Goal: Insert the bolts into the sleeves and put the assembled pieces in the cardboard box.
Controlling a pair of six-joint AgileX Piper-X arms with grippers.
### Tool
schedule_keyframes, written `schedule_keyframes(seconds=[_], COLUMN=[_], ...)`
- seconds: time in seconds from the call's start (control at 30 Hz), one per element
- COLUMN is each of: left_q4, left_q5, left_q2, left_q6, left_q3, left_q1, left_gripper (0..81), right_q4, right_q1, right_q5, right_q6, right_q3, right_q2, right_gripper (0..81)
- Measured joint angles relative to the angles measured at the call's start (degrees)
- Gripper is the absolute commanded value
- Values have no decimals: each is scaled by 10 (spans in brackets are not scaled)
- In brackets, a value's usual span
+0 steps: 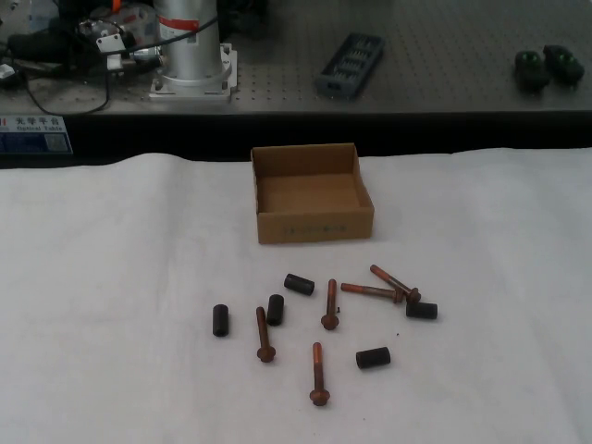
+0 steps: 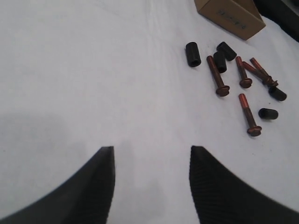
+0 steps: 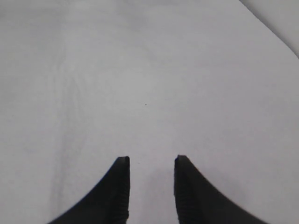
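Using the cardboard box (image 1: pixel 314 222) as the anchor: left and right of it the white cloth (image 1: pixel 111 277) is bare, so loads of room to come in from either side. The crowd is all in front of the box, five bolts (image 1: pixel 319 374) and five sleeves (image 1: pixel 373 357) scattered about. The tightest spot is front-right, where two bolts lie with their heads just beside each other and a sleeve right next to them. The front-left sleeve sits apart with open cloth around it. Behind the box, a metal column base (image 1: pixel 191 65) and a black tray (image 1: pixel 350 63) stand well back. The left gripper (image 2: pixel 152 149) and right gripper (image 3: pixel 152 158), fingers spread, hang over bare cloth.
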Motion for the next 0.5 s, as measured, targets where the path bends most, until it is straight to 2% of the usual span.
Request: schedule_keyframes(seconds=[0.13,0.5], left_q4=[2,5], left_q5=[-25,-33], left_q2=[0,0], left_q6=[0,10], left_q3=[-1,-1], left_q1=[0,0], left_gripper=[363,363], right_q4=[0,0], right_q1=[0,0], right_q5=[0,0], right_q6=[0,0], right_q3=[0,0], right_q2=[0,0], right_gripper=[251,251])
